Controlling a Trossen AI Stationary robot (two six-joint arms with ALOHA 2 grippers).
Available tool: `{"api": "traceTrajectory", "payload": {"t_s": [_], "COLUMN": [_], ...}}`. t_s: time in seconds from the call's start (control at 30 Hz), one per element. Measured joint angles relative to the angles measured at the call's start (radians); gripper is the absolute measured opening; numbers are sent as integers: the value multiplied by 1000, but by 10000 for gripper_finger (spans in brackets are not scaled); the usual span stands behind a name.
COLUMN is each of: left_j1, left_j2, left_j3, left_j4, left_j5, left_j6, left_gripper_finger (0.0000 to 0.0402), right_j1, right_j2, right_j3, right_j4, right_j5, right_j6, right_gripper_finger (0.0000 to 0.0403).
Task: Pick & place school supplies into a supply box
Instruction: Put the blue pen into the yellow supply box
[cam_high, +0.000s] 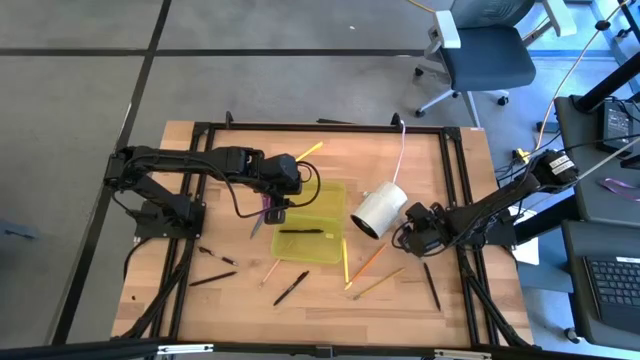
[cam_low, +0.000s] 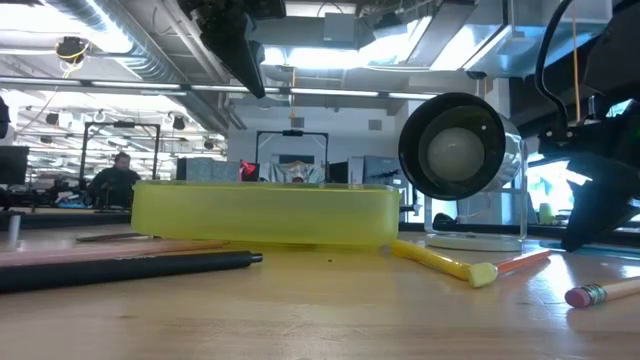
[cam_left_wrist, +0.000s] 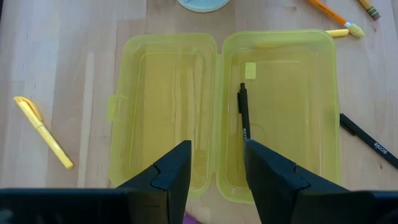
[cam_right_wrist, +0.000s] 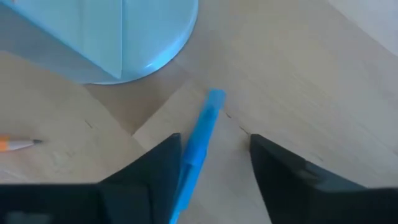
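Note:
The translucent yellow-green supply box lies open on the table, and a black pen rests in one half. My left gripper hovers open above the box's near-left edge. Purple-handled scissors lie beside the box under this gripper. My right gripper is open and low at the table, by the white cylinder. A blue pen lies on the wood between its fingers, close to one of them. I cannot tell whether they touch.
A yellow marker lies on the far side of the box. Black pens and pencils are scattered toward the near edge. The cylinder's cord runs to the far edge. Black frame rails border the table.

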Motion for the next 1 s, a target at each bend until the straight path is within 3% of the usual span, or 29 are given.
{"api": "traceTrajectory", "payload": {"t_s": [0.43,0.77,1.0], "left_j1": [0,0,0], "left_j2": [0,0,0], "left_j3": [0,0,0], "left_j4": [0,0,0], "left_j5": [0,0,0], "left_j6": [2,2,1], "left_gripper_finger": [141,141,141], "right_j1": [0,-1,0], "right_j2": [3,4,5], "right_j3": [15,43,72], "right_j4": [-5,-13,-9], "right_j5": [-16,-51,-110], "right_j6": [2,9,24], "right_gripper_finger": [89,45,43]}}
